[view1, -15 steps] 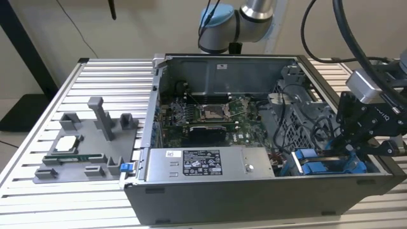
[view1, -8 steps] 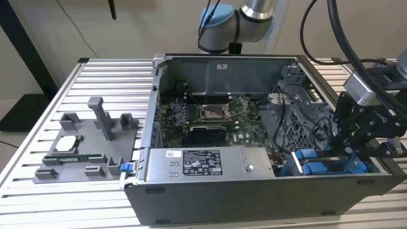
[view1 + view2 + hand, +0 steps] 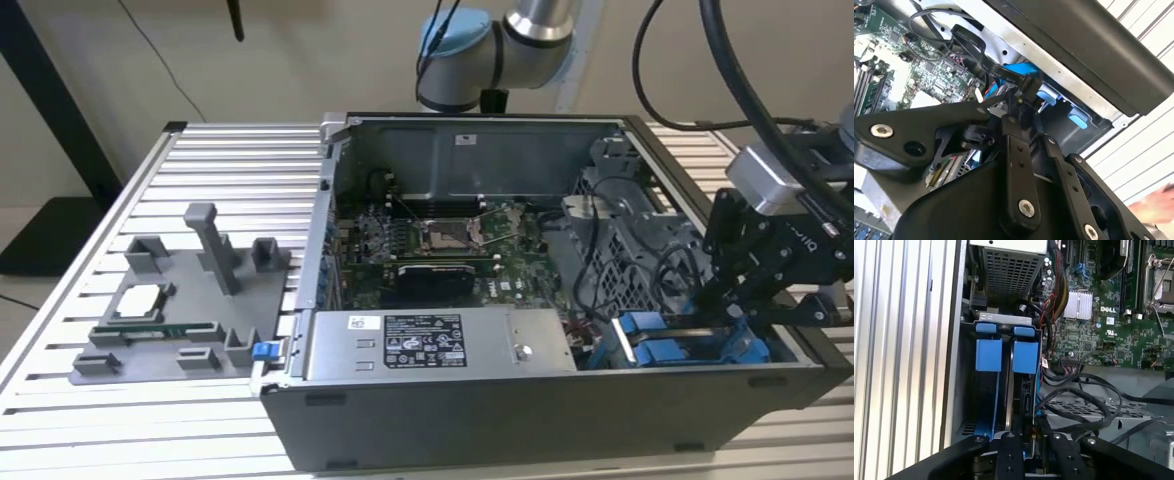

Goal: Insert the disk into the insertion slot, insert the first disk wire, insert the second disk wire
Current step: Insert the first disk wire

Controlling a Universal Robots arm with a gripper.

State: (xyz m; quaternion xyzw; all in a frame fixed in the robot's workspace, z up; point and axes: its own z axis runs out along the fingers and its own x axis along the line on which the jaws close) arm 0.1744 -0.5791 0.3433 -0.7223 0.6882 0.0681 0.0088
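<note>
Nothing fancy: the arm (image 3: 534,30) is silver-grey tubing with light blue joint caps (image 3: 447,35) and thick black cables (image 3: 721,70) looping beside it. The gripper (image 3: 1019,97) is all matte black, chunky flat link bars pinned with shiny silver screws (image 3: 1026,208). There's a small silver box (image 3: 763,180) at the wrist.

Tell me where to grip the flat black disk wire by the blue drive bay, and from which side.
Grip the rigid black plug at the end of the disk wire, across its broad flat faces, coming from the open side of the case. The wire itself curves slackly and would likely bend; the plug looks firm.
</note>
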